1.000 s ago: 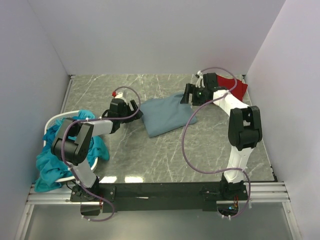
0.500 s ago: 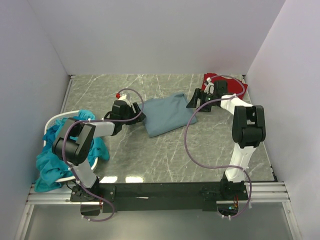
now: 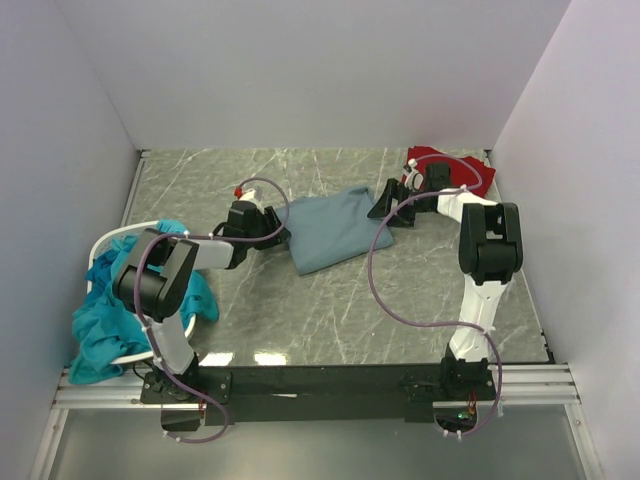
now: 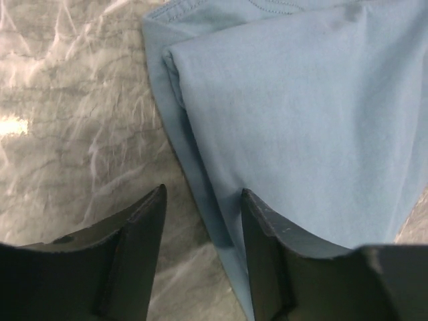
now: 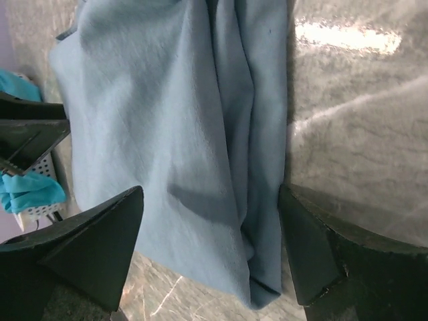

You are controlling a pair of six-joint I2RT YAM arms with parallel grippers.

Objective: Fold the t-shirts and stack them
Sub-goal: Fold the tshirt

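Left claw (image 4: pixel 202 200) and right claw (image 5: pixel 210 194) both gape over opposite edges of the blue t-shirt (image 4: pixel 301 120).

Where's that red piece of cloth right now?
In the overhead view, the red cloth lies in the far right corner of the grey marbled table, just beyond the right pincer and the folded grey-blue shirt.
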